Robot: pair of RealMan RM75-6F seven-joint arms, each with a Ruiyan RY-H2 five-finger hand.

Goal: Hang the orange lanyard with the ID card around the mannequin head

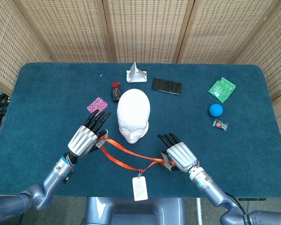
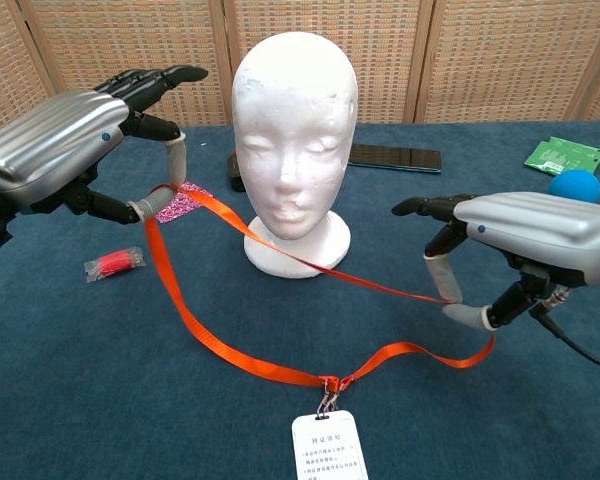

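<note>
Head view: the mannequin head (image 1: 133,114) stands mid-surface. The orange lanyard (image 1: 131,152) spans between the left hand (image 1: 85,137) and right hand (image 1: 179,156) toward the near edge, its ID card (image 1: 139,188) hanging at that edge.

Chest view: left hand (image 2: 65,145) and right hand (image 2: 525,235) each pinch the strap (other fingers spread), lifted before the head's base.
</note>
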